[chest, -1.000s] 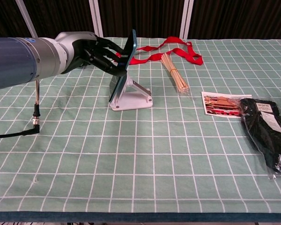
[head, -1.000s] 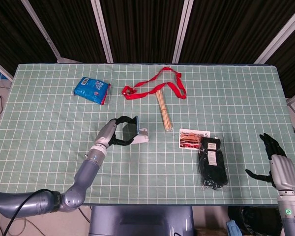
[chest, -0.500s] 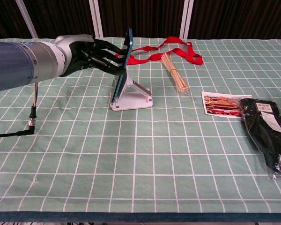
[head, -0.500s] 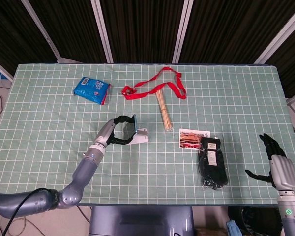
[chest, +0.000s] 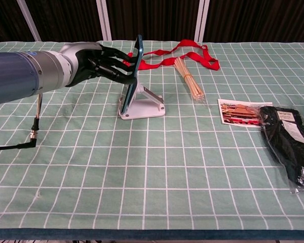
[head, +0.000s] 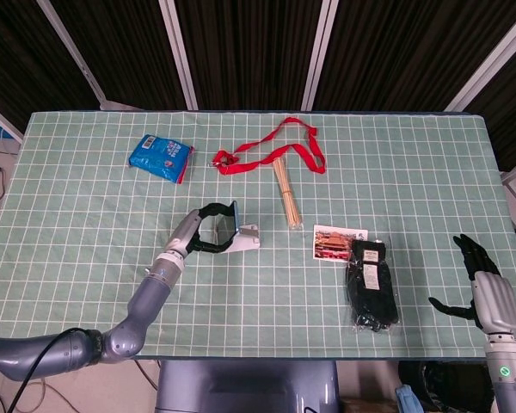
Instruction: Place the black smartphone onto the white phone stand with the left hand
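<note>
The black smartphone (head: 230, 218) (chest: 127, 96) stands almost upright on edge, its lower end resting in the white phone stand (head: 249, 238) (chest: 148, 104) near the table's middle left. My left hand (head: 203, 229) (chest: 99, 63) reaches in from the left, and its dark fingers (chest: 122, 68) hold the phone's upper part. My right hand (head: 479, 280) hovers over the table's front right part with its fingers spread and nothing in it; only the head view shows it.
Behind the stand lie a red lanyard (head: 272, 151) and a bundle of bamboo sticks (head: 285, 194). A blue packet (head: 161, 157) sits at the back left. A postcard (head: 340, 242) and a bagged black item (head: 371, 284) lie to the right.
The phone's top has tipped slightly left, so it stands more upright with its lower end lower in the stand. My left hand drew back a little leftward. The right hand has not moved.
</note>
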You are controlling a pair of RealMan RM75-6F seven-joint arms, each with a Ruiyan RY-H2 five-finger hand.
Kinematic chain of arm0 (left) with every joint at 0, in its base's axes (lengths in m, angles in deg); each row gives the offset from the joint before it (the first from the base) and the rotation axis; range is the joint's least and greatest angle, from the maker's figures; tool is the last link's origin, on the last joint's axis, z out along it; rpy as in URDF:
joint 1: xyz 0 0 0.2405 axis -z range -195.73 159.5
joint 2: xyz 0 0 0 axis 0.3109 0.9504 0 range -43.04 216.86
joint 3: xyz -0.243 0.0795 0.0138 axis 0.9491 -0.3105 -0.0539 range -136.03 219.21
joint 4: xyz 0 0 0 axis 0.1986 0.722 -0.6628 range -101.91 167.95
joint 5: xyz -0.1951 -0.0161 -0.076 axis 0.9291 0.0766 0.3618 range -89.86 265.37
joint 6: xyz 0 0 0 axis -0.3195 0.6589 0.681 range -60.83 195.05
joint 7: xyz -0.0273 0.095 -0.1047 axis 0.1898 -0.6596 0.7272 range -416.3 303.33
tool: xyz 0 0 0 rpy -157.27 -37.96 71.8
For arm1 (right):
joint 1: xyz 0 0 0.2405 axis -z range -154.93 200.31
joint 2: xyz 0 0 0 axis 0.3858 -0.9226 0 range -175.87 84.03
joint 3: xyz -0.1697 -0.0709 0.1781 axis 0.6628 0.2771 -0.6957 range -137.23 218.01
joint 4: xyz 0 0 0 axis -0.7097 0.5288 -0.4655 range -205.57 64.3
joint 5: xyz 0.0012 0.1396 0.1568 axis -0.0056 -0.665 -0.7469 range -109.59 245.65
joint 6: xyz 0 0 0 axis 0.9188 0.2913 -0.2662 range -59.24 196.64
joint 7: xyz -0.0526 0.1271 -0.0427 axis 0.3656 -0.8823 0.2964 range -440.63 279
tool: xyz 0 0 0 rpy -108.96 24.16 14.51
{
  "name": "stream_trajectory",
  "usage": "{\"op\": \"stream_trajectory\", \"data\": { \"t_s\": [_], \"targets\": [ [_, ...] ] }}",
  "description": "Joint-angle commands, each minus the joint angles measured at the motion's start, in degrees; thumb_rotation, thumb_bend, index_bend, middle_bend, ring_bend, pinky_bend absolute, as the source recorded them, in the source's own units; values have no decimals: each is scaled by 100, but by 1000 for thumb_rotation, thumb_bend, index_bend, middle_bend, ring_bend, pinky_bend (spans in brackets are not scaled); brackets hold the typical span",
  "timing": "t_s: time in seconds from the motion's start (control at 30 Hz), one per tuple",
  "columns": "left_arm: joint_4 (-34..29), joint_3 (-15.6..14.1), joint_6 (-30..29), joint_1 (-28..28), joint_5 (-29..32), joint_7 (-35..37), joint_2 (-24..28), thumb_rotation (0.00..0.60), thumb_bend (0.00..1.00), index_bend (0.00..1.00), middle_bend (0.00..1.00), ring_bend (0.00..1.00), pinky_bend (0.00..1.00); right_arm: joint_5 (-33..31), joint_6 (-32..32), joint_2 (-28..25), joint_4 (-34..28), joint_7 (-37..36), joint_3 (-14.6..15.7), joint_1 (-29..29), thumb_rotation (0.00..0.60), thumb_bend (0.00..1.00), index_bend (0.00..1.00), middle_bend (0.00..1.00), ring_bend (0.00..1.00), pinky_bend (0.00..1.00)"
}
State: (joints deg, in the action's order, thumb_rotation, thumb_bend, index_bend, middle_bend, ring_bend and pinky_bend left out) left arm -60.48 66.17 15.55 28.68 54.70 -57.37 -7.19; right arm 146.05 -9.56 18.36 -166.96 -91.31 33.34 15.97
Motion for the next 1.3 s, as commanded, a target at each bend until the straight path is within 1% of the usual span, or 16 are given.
{"op": "stream_trajectory", "data": {
  "t_s": [0.03,0.4,0.47,0.63,0.83,1.3],
  "targets": [
    [45,-16,27,3,-20,46,-16,600,526,588,662,152,0,2,-1,0,-1,4,2,1,600,112,0,0,0,150],
    [123,-73,76,10,-84,160,-28,600,519,582,655,152,0,-4,0,2,-3,8,1,1,600,112,0,0,0,150],
    [120,-85,82,12,-102,161,-21,600,502,565,637,149,0,-3,-1,2,-3,10,2,1,600,112,0,0,0,150],
    [117,-155,80,12,-201,150,-3,600,423,502,579,136,0,1,-6,2,-5,6,3,4,600,113,0,0,0,150],
    [125,-214,74,11,-280,149,4,600,418,441,529,125,0,5,-7,0,-4,-4,6,6,600,112,0,0,0,150],
    [144,-252,11,-7,-422,198,11,600,416,392,450,108,0,4,-2,-3,-13,-9,9,7,600,112,0,0,0,150]
  ]
}}
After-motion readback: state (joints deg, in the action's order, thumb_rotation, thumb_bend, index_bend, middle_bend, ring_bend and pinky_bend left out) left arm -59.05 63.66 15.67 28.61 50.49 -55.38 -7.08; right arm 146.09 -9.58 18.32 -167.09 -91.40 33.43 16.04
